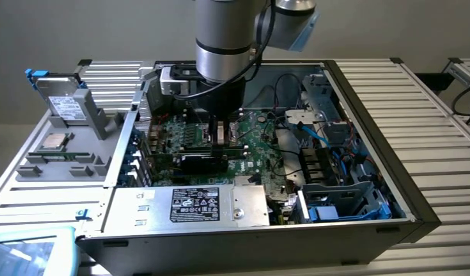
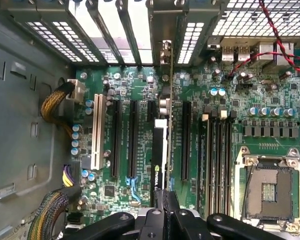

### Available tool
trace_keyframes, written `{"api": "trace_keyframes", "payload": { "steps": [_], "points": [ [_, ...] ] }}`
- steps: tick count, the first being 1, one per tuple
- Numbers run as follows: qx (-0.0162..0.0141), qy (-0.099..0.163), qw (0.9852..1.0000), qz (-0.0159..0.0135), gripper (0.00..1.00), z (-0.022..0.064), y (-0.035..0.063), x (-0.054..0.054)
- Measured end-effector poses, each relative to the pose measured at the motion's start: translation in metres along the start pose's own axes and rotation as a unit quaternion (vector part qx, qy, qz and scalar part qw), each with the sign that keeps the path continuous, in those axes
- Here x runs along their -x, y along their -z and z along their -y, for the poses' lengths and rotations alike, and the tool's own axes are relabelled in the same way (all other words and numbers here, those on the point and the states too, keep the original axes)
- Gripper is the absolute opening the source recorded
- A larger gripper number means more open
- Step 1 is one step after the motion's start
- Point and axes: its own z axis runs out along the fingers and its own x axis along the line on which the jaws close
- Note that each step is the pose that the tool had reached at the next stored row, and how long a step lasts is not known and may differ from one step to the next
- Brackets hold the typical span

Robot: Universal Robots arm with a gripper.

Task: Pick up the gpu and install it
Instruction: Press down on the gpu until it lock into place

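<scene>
Gpu [image 2: 161, 150] edge-on over motherboard [image 2: 270, 115] slot, clamped in pincer [image 2: 165, 200].

In the exterior view the arm [image 1: 227, 52] runs out of the picture's top edge, and its lower end covers the middle of the motherboard [image 1: 254, 138], so the hand's fingertips cannot be made out there. In the wrist view the hand [image 2: 162, 200] is cut off by the picture's edge. The gpu [image 2: 161, 150] stands edge-on, so its faces are hidden. The print on the case's label [image 1: 195, 204] is too small to read.
</scene>
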Motion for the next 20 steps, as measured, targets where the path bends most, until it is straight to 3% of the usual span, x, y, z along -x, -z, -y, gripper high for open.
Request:
{"api": "trace_keyframes", "payload": {
  "steps": [2,8,20],
  "points": [
    [0.0001,0.0,1.0,0.0011,0.12,-0.0003,0.0052,0.0],
    [0.0011,0.0,1.0,0.0001,0.12,-0.0017,0.0261,-0.001],
    [0.001,0.0,1.0,0.0001,0.12,-0.0017,0.0264,-0.001]
  ]
}}
